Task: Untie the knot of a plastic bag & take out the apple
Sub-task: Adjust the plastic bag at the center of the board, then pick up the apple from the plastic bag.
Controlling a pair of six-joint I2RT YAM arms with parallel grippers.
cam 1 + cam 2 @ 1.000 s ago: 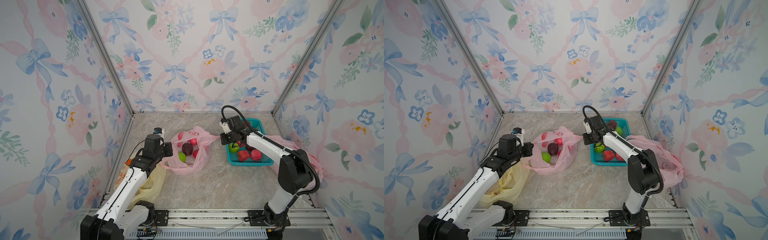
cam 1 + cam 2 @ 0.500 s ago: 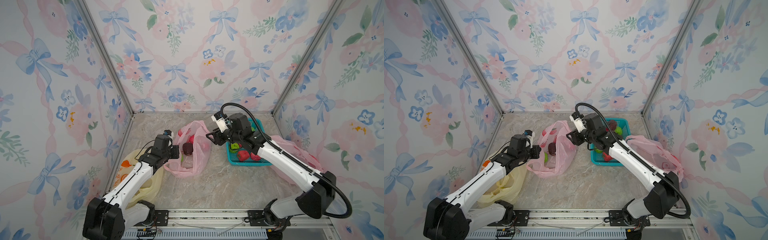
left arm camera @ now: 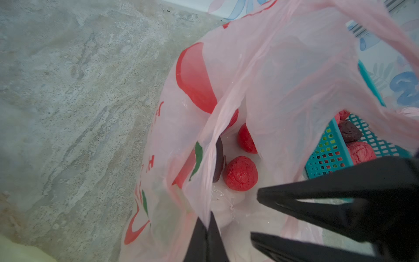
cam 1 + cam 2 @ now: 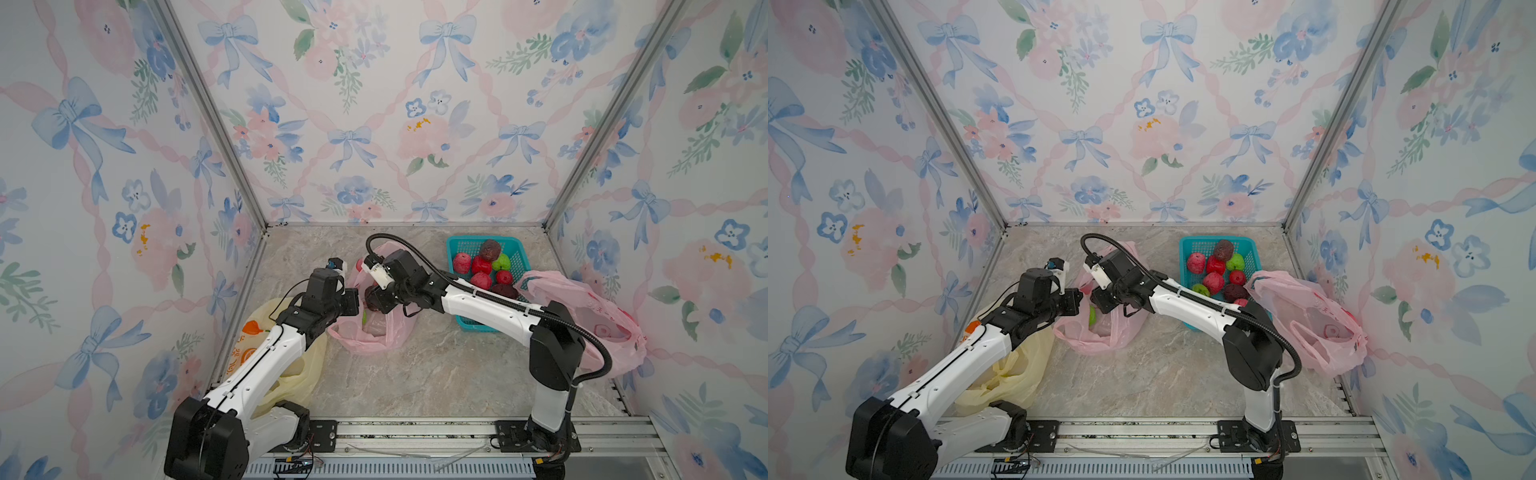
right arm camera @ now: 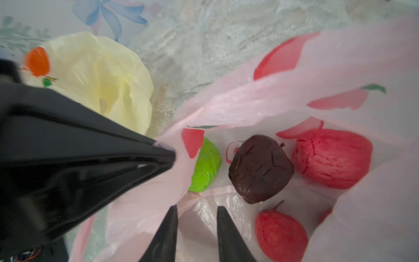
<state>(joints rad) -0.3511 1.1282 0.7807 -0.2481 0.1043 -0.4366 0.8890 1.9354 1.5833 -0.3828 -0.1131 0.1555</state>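
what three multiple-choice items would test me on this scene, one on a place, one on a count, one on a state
1. The basket sits
A. in the back right corner
B. in the front left corner
C. on top of a bag

2. How many green fruits show inside the pink bag?
A. none
B. one
C. three

3. The left gripper is
A. open above the basket
B. shut on an apple
C. shut on the pink bag

Key: 1 A, both top views show it by the back wall on the right. 2 B, the right wrist view shows a single green fruit. 3 C, its fingers pinch the bag's rim.
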